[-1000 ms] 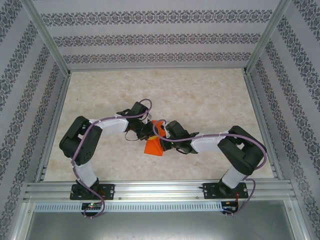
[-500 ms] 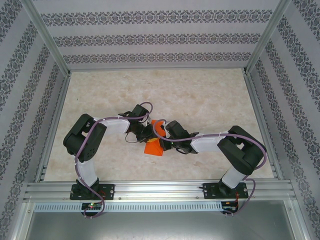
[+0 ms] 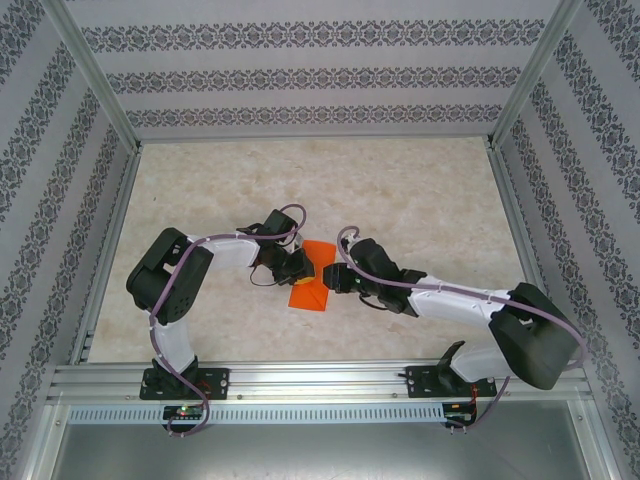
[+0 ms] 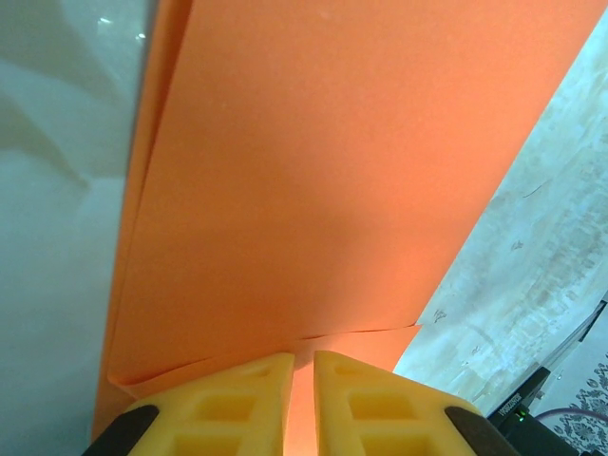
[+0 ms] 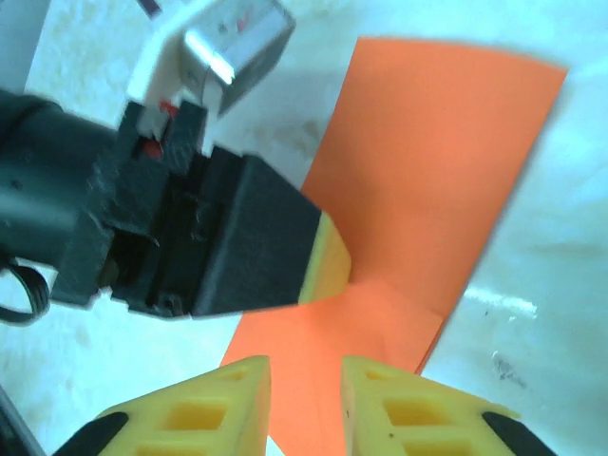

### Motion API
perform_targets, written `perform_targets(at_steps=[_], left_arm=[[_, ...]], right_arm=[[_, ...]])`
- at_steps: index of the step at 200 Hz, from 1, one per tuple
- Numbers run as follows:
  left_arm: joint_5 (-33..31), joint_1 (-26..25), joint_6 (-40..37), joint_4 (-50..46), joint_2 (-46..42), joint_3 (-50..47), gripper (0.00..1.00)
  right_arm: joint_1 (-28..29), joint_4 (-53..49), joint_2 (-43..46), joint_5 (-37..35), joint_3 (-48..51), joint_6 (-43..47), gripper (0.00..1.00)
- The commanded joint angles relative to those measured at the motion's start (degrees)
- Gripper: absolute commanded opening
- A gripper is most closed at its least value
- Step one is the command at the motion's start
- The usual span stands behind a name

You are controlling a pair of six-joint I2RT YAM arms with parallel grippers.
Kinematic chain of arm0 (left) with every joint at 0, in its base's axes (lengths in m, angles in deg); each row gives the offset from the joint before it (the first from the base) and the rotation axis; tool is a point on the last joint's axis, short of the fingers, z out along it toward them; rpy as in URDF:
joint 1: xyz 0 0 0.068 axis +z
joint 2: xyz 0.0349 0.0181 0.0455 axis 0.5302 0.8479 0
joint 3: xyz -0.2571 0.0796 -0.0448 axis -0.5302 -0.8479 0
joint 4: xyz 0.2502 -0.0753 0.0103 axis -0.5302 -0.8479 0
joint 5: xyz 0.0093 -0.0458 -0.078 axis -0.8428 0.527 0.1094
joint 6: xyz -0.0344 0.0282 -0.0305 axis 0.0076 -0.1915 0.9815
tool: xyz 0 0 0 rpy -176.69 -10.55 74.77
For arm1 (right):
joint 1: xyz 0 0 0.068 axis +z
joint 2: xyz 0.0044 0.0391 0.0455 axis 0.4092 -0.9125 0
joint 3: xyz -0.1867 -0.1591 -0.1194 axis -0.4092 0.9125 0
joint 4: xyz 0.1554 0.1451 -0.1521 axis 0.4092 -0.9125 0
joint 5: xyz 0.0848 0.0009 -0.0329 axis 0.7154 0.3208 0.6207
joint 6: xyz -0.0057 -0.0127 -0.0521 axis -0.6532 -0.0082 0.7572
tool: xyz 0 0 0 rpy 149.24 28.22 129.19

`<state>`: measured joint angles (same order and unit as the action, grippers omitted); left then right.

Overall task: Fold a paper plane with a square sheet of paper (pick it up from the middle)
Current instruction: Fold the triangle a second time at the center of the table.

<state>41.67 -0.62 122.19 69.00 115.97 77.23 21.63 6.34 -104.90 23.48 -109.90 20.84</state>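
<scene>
1. Toward the near middle of the pale marbled table (image 3: 420, 190), finding the orange paper (image 3: 312, 291) lying low on the surface, folded narrower than a square, with a stepped edge where one layer is ending.
2. Seeing the left claw (image 3: 300, 267) reaching over the paper's left side and the right claw (image 3: 335, 281) reaching over its right side, the two facing each other, just apart.
3. Looking from the left wrist: the left claw (image 4: 304, 369) showing its yellow fingers (image 4: 223, 408) standing almost together, leaving only a thin slit with orange showing through it. Seeing the paper (image 4: 313, 171) spreading away from the tips, doubled along its left edge. Not being able to tell whether that slit is pinching the paper or merely sitting in front of it.
4. Looking from the right wrist: the right claw (image 5: 304, 375) standing clearly parted, gripping nothing, with the paper (image 5: 427, 171) lying beyond the gap. Seeing the left claw's yellow fingertip (image 5: 328, 261) over the middle of the paper, right beside the step.
</scene>
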Motion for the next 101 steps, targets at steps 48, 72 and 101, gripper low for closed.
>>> perform_targets(at_steps=[48, 72, 101], left_arm=[[-4.63, 0.29, -1.61, -2.00, 2.25, -1.79, 0.17], [-4.33, 0.30, -1.77, -2.31, 2.44, -1.34, 0.17], [-4.60, 0.27, -2.23, -3.01, 2.31, -1.09, 0.17]], right_arm=[[4.36, 9.37, -12.18, 8.06, -2.25, -13.97, 0.07], [4.62, 8.31, -15.22, 8.53, -4.31, -14.42, 0.07], [4.67, 6.77, -15.99, 8.27, -5.45, -14.25, 0.07]])
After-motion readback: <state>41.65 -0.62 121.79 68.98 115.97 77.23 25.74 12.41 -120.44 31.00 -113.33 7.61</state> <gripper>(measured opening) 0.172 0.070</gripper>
